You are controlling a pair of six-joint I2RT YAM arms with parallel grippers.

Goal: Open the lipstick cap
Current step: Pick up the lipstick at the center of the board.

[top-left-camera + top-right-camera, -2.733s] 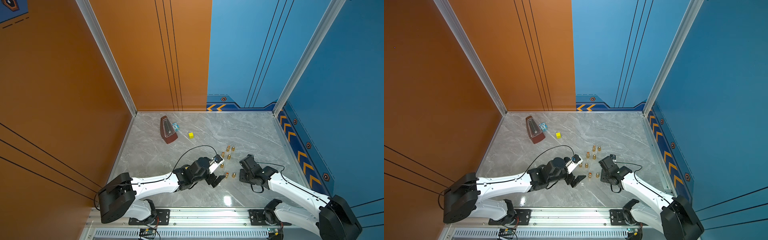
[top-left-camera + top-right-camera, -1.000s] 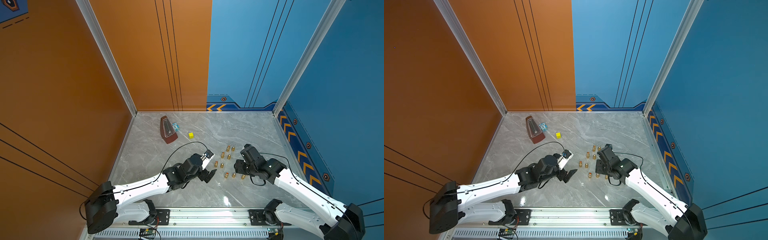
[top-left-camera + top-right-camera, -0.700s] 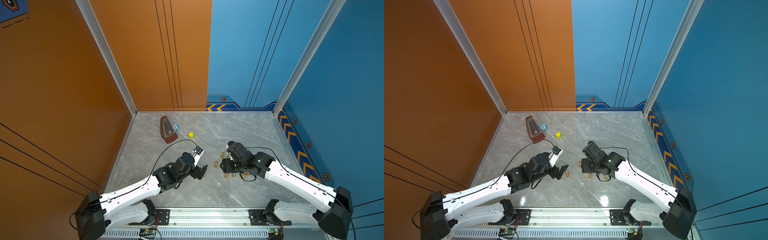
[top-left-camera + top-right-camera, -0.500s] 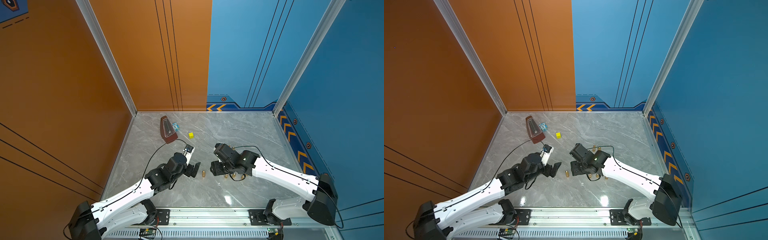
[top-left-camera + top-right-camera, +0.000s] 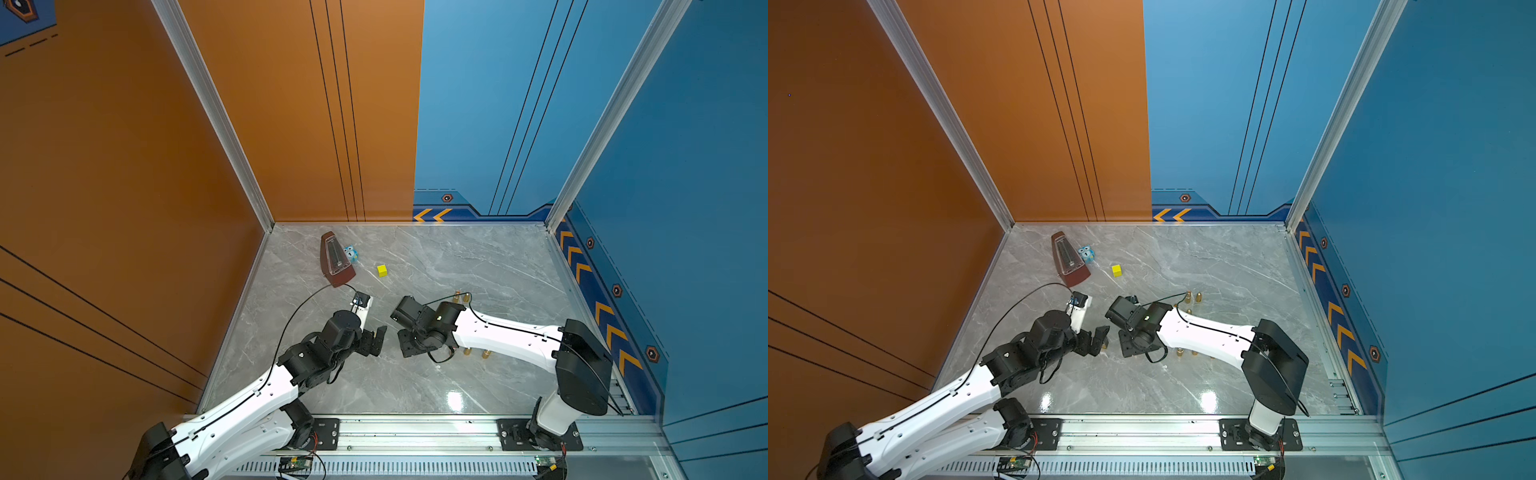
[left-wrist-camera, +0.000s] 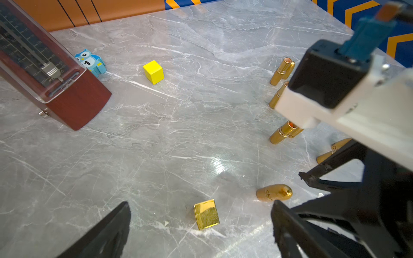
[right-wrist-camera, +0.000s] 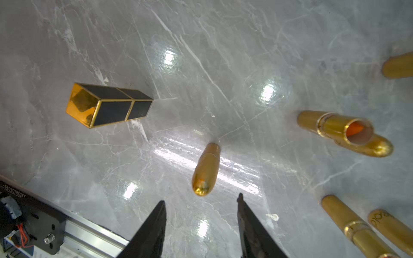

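Marble table (image 5: 478,266), metronome (image 5: 334,262) well apart at the back – no obstacle. L gripper (image 6: 200,204): fingers spread wide, empty, w/ the square lipstick (image 6: 206,214) upright on the table between them. R gripper (image 7: 201,201): fingers partly apart, empty too, lined up on a capped bullet lipstick (image 7: 205,169) standing just ahead; can't tell which of the two is meant. Step looks like approach/grasp. To do it well, L should drop low & clamp the base half under the seam, flat faces square to the pads so it won't tip – then R takes only the cap (image 7: 111,110) & pulls straight along the axis, no side load
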